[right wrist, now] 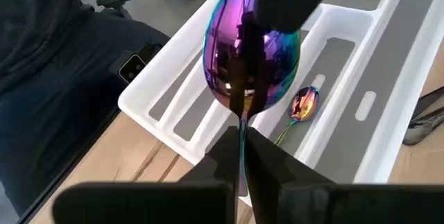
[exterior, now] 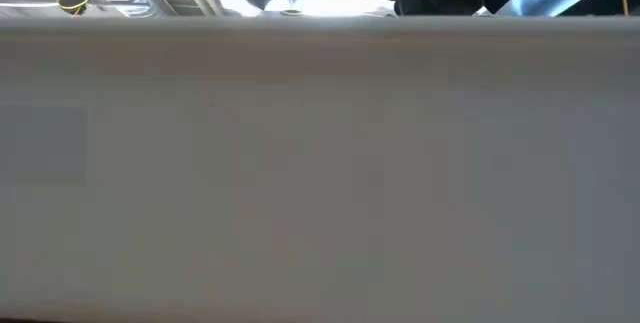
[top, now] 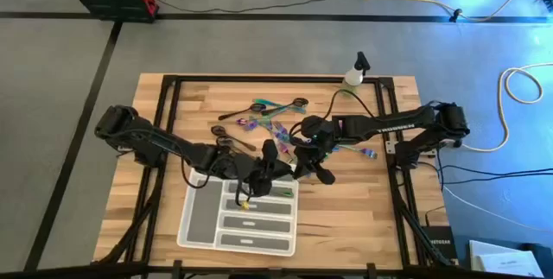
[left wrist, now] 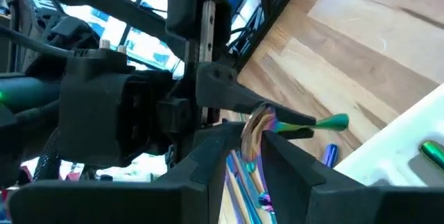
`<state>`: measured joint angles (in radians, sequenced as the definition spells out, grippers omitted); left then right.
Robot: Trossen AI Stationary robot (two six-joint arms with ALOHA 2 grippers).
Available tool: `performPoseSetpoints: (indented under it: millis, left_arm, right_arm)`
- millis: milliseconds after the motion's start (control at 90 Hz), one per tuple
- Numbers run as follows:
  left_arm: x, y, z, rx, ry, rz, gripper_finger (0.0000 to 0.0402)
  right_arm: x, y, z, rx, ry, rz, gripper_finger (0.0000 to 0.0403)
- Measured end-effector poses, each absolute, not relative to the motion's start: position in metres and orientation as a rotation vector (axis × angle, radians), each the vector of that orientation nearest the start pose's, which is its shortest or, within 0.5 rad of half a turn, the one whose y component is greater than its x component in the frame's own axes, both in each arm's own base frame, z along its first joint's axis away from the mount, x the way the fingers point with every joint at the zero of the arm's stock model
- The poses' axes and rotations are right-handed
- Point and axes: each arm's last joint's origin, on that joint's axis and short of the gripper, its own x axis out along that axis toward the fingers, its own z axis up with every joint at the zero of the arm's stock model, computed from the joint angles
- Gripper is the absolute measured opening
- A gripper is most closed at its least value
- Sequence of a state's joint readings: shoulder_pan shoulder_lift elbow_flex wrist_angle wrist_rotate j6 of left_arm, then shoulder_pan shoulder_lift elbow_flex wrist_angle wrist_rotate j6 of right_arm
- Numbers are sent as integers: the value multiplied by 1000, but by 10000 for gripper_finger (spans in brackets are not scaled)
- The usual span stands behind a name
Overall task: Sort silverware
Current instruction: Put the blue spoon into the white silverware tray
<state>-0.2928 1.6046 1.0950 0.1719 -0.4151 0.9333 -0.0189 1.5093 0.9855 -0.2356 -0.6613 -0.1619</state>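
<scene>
An iridescent purple-teal spoon [right wrist: 250,50] hangs in the air over the far edge of the white compartment tray [top: 199,227]. Both grippers meet at it: my right gripper [right wrist: 241,137] is shut on its handle, and my left gripper [left wrist: 255,148] is closed around its bowl. In the high view the two grippers [top: 270,162] [top: 301,160] stand tip to tip at the table's middle and hide the spoon. Another small iridescent spoon [right wrist: 304,105] lies in a tray compartment. More silverware [top: 268,119] lies loose on the wood farther back. My left gripper has the spoon's bowl [left wrist: 258,123] between its two fingers. One finger [right wrist: 291,2] lies over the bowl's tip. The spoon is clear of tray and table. My right gripper pinches the thin handle [right wrist: 243,116] just behind the bowl between its two fingers, which lie along the handle. The bowl stands out past the fingertips, above the tray.
A small spray bottle [top: 356,72] stands at the table's far edge. The tray's white wall [exterior: 320,163] fills the low view. Bare wood [top: 354,218] lies right of the tray.
</scene>
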Motion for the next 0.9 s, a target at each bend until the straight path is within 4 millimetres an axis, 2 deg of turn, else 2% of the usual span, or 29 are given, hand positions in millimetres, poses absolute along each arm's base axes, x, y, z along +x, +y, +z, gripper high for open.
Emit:
performPoseSetpoints:
  millis: [311,578,900]
  left_arm:
    - [349,-91,267,1051,363,-78,75]
    - [351,-94,271,1021,292,-111,44]
    - [351,-88,269,1030,326,-95,35]
  right_arm:
    - [312,12,234,108,674,666,0]
    - [312,12,234,101,676,651,0]
    - [312,11,234,101,677,649,0]
